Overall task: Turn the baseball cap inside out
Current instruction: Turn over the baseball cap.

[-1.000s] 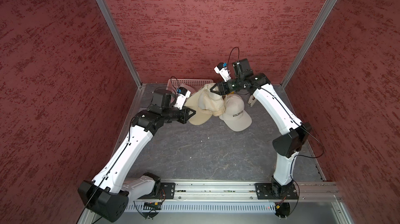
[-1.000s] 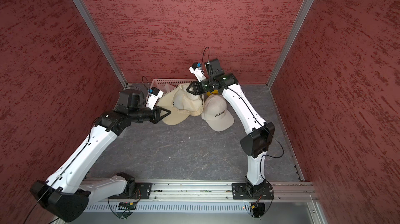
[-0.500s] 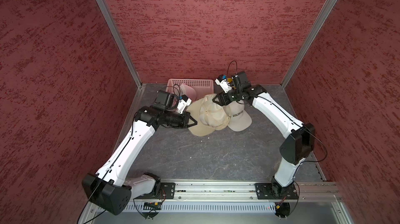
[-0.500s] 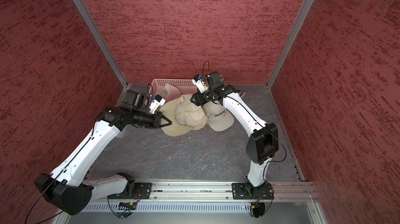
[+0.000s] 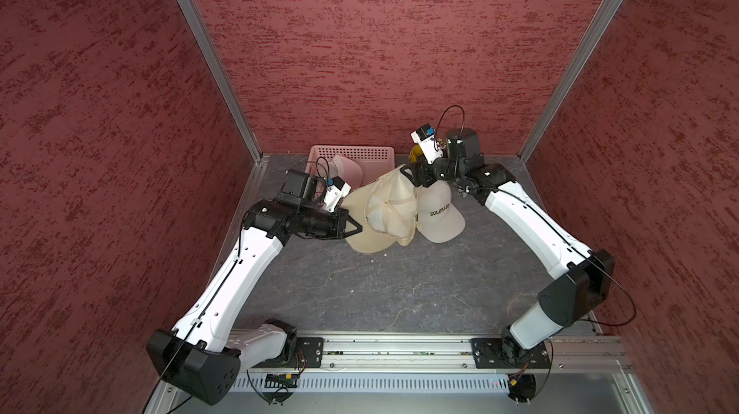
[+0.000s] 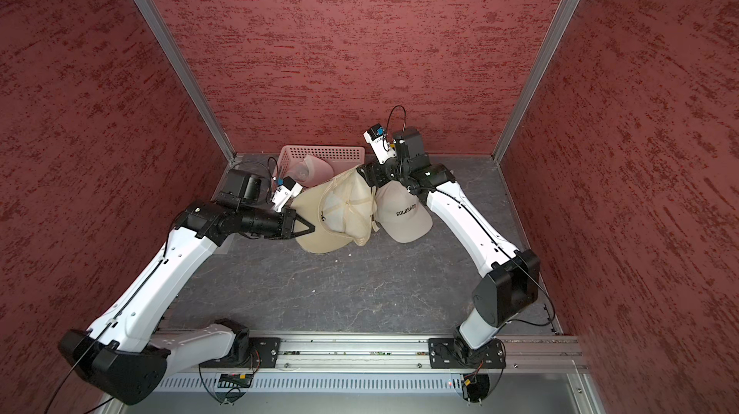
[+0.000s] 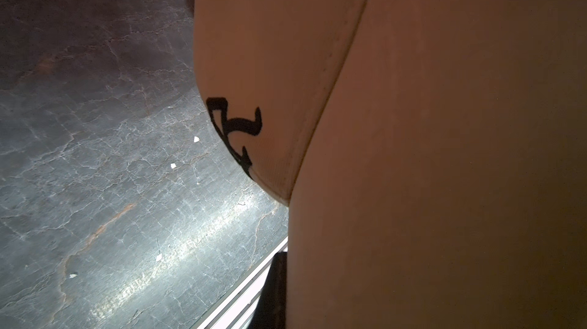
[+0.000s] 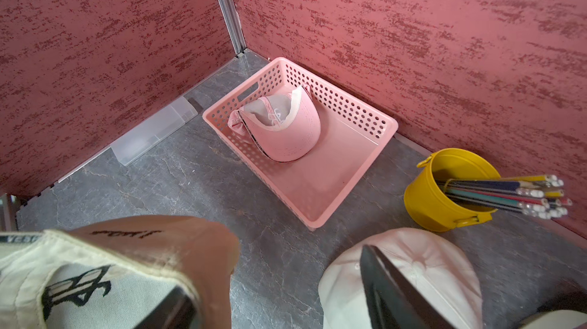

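Holding the baseball cap by its brim with the left fingers: tips pinched together on the brim's left edge in both top views. Left wrist cam is a little over half tan fabric, with a seam and a black stitched mark. The fingers themselves are hidden there.

Right fingers are spread wide. Right wrist cam shows bare counter between them. One finger sits against the cap's rear rim with fabric draped over it. The other stands over the crown of the second cap, the pale one lettered COLORADO. Nothing is clamped on that side.

Cap location: far middle of the counter, strung between the two arms, just in front of the pink basket. Its inside faces up at the top cams: seam tapes crossing at the crown and pale front lining visible. Brim points toward the left arm. I can't tell whether the crown rests on the counter or hangs just off it.

The cap's right edge overlaps the COLORADO cap, which lies right side up on the counter with its brim toward the near edge.

A pink cap lies in the basket. A yellow bucket of pencils stands beside the basket, by the back wall.
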Tool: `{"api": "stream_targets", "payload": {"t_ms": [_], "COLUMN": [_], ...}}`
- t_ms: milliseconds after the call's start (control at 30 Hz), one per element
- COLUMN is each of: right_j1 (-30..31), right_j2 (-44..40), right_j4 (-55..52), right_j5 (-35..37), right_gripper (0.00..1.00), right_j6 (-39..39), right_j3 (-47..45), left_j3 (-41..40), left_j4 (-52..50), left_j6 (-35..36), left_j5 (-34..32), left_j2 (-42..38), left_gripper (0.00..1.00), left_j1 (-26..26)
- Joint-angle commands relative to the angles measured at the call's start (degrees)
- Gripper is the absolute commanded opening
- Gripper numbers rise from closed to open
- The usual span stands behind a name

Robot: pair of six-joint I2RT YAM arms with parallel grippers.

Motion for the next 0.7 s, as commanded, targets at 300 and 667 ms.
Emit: {"api": "stream_targets", "payload": {"t_ms": [300,667], "right_j1": [0.43,-1.57], "right_j2": [-2.47,-0.92], "right_j4": [-0.88,-0.74], "right_j5": [-3.04,3.37], "right_gripper": [0.78,0.81], "right_j6": [0.84,-0.55], "right_j3": [-4.04,-5.81], "left_j3": [5.55,4.95], "left_j4": [-2.48,-6.42], "left_j6": [-3.43,-2.71], "left_j5": [-5.81,-7.63], "left_j2": [1.53,-1.11], "left_gripper": [0.00,0.00], "left_j1": [-3.45,-1.50]}}
